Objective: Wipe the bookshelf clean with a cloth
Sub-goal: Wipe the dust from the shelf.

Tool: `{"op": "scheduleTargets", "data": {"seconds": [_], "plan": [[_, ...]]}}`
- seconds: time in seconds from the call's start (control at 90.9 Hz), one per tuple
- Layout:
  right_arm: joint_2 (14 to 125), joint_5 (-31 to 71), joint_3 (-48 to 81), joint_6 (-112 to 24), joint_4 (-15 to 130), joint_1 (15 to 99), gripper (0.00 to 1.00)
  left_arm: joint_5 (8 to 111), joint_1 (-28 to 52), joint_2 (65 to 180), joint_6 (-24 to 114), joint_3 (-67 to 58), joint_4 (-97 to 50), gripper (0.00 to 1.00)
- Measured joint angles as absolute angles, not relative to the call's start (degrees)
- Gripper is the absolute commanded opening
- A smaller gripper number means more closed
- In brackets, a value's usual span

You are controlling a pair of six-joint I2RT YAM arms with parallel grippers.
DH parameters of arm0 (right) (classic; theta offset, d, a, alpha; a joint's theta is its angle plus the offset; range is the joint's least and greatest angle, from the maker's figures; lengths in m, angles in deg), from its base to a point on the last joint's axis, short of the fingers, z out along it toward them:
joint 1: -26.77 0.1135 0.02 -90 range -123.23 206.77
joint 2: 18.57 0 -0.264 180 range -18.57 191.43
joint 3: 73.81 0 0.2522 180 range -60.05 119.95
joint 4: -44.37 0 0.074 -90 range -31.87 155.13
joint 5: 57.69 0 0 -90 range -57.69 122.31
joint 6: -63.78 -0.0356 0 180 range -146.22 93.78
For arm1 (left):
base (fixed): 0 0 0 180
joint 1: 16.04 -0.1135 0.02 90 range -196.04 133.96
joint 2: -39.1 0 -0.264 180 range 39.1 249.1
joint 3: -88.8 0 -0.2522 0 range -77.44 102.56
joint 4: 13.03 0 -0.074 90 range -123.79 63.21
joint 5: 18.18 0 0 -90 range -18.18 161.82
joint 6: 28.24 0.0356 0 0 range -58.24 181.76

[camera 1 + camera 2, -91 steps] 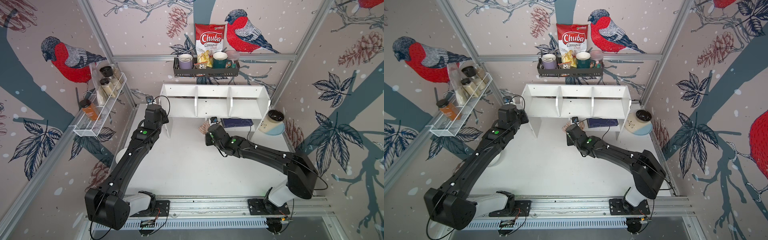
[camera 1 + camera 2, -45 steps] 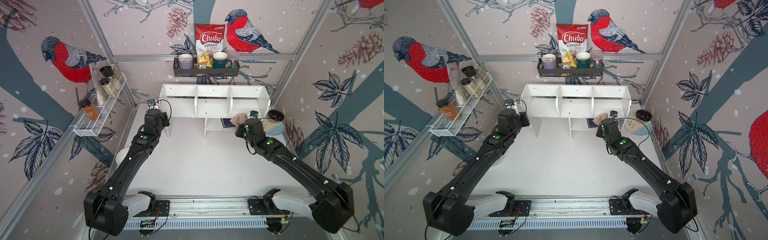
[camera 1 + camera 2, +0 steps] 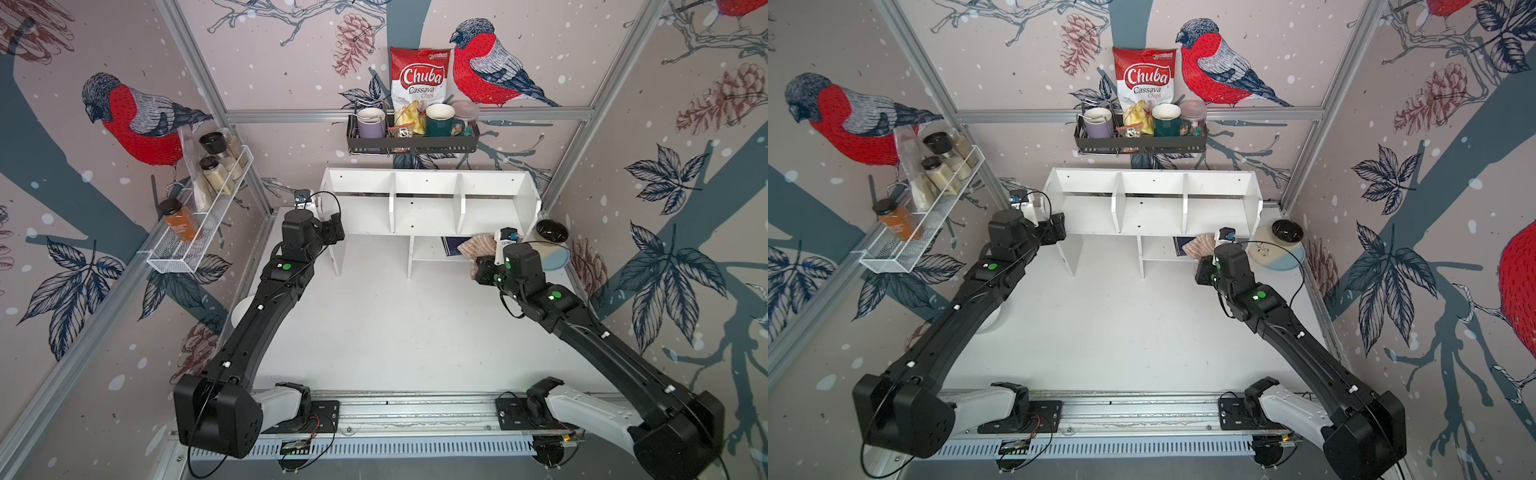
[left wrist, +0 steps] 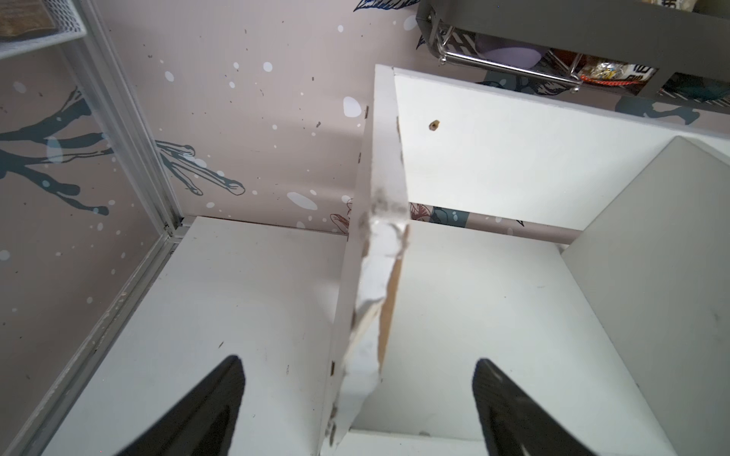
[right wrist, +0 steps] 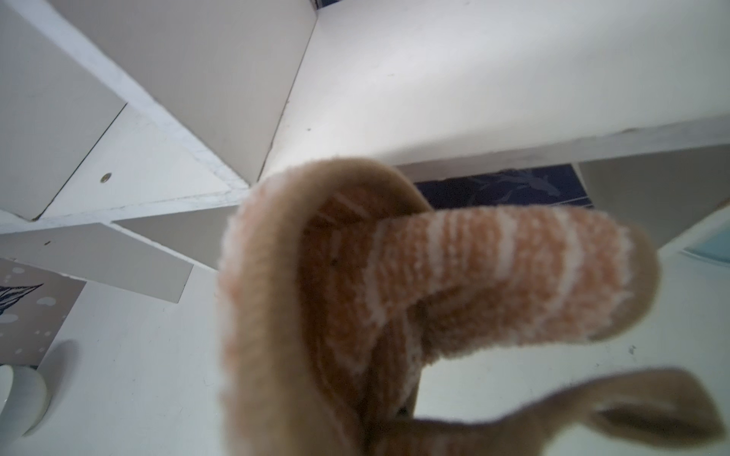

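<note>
The left end effector [image 4: 355,360] stands wide open and grips nothing. In the left wrist view its two black fingertips [image 4: 231,367] sit on either side of the left panel leg of the bookshelf [image 4: 513,158], each clear of the board. The front edge of that panel runs straight ahead between them. It is chipped, with a strip of brown core showing. In both top views this end effector [image 3: 334,230] [image 3: 1057,226] is at the outer left corner of the bookshelf [image 3: 424,208] [image 3: 1150,216], and the white desk [image 3: 395,332] lies bare below it.

The right end effector [image 3: 482,259] is closed tight on the cloth [image 3: 476,246]. The striped tan fabric bunches around and ahead of the fingers, which are hidden in every view. In the right wrist view the cloth [image 5: 395,296] fills the middle of the frame, with one loose fold hanging off to the side. The front edge of the bookshelf [image 5: 434,79] and a divider are just beyond it. In both top views the cloth [image 3: 1200,245] sits at the right end of the small lower shelf, under the right upper compartment. I cannot tell whether it touches a board.

A dark blue book [image 3: 451,247] lies on the lower shelf just past the cloth. On the outer side of the right end effector, a plate [image 3: 552,259] carrying a black bowl [image 3: 551,230] rests on the desk beside the right panel leg.
</note>
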State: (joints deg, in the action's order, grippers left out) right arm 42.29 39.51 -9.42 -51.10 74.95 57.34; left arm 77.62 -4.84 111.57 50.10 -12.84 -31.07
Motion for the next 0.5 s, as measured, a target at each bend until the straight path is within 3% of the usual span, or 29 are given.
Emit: {"op": "scheduleTargets", "data": {"seconds": [0.088, 0.176, 0.495], "plan": [[43.60, 39.66, -9.05, -50.47, 75.02, 59.94, 0.00, 77.34, -4.93, 113.10, 49.95, -11.92, -29.58, 0.48], [46.79, 39.88, -6.78, -50.16, 75.12, 63.98, 0.00, 76.73, -4.93, 114.06, 49.67, -11.79, -28.77, 0.33], [63.19, 43.90, 7.34, -50.03, 73.14, 74.30, 0.00, 78.89, -4.93, 112.66, 52.75, -15.44, -25.01, 0.07]]}}
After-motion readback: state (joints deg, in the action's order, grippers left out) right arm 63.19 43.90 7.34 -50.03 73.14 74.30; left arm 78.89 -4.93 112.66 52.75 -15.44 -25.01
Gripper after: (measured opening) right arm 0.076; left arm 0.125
